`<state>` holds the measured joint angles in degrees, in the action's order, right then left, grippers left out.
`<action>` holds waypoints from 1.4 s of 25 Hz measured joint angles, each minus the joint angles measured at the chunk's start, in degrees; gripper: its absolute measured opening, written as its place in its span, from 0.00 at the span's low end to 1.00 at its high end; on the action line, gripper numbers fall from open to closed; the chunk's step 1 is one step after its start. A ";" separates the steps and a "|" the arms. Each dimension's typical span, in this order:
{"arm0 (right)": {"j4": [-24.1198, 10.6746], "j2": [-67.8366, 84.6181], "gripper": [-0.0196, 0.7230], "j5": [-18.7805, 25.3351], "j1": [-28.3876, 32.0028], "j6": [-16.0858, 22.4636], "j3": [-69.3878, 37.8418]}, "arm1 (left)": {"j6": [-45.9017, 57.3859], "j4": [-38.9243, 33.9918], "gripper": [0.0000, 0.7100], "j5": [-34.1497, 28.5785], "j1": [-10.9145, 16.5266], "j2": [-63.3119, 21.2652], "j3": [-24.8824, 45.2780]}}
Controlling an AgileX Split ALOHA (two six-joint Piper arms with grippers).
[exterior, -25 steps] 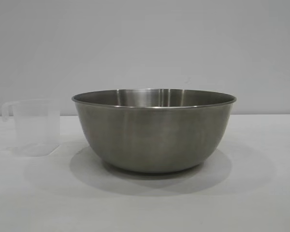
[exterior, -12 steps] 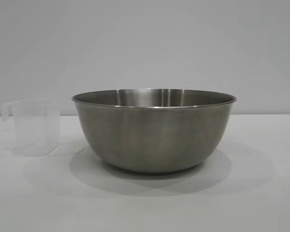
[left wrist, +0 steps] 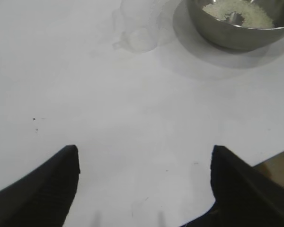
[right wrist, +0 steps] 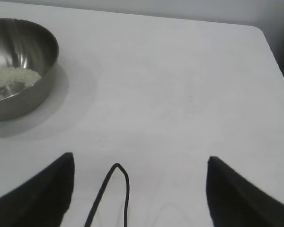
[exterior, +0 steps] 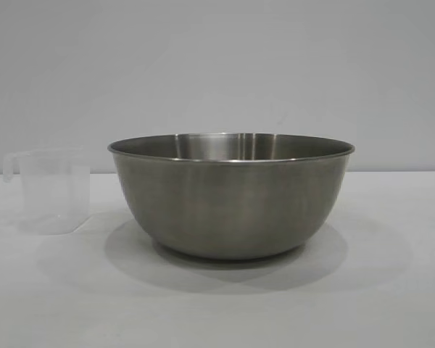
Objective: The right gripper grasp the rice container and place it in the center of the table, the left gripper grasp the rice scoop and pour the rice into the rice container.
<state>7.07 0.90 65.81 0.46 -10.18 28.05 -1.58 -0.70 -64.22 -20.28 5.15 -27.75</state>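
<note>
The rice container (exterior: 230,196), a large steel bowl, stands in the middle of the white table (exterior: 391,304). A heap of white rice (left wrist: 239,13) lies in the rice container (left wrist: 236,33), and that rice (right wrist: 12,78) also shows in the right wrist view inside the rice container (right wrist: 19,94). The rice scoop (exterior: 52,190), a clear plastic cup, stands upright on the table to the bowl's left, and this rice scoop (left wrist: 141,23) looks empty. My left gripper (left wrist: 144,153) is open over bare table, away from the scoop. My right gripper (right wrist: 139,161) is open, well apart from the bowl.
The table's edge (left wrist: 274,158) shows in the left wrist view, with brown floor beyond. A thin black cable loop (right wrist: 114,189) hangs between the right gripper's fingers. A plain grey wall (exterior: 217,65) stands behind the table.
</note>
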 joint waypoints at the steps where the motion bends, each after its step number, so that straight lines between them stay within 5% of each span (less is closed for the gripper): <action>1: 0.00 0.00 0.76 0.00 0.00 0.00 0.00 | 0.00 0.00 0.71 0.00 0.00 0.00 0.00; 4: 0.00 0.00 0.76 0.00 0.00 0.00 0.00 | 0.00 0.00 0.71 0.00 2.17 0.00 0.00; 12: 0.00 0.00 0.76 0.00 0.00 0.00 0.00 | 0.00 0.00 0.71 0.00 19.95 -1.75 0.00; 15: 0.00 0.00 0.76 0.00 0.00 0.00 0.00 | 0.00 0.00 0.71 0.00 24.05 -4.76 0.00; 35: 0.10 0.00 0.76 0.00 -4.22 0.00 0.00 | 0.00 0.00 0.71 0.00 25.30 -6.19 0.00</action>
<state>7.17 0.90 65.81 -3.76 -10.18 28.05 -1.58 -0.70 -64.22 5.02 -1.04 -27.75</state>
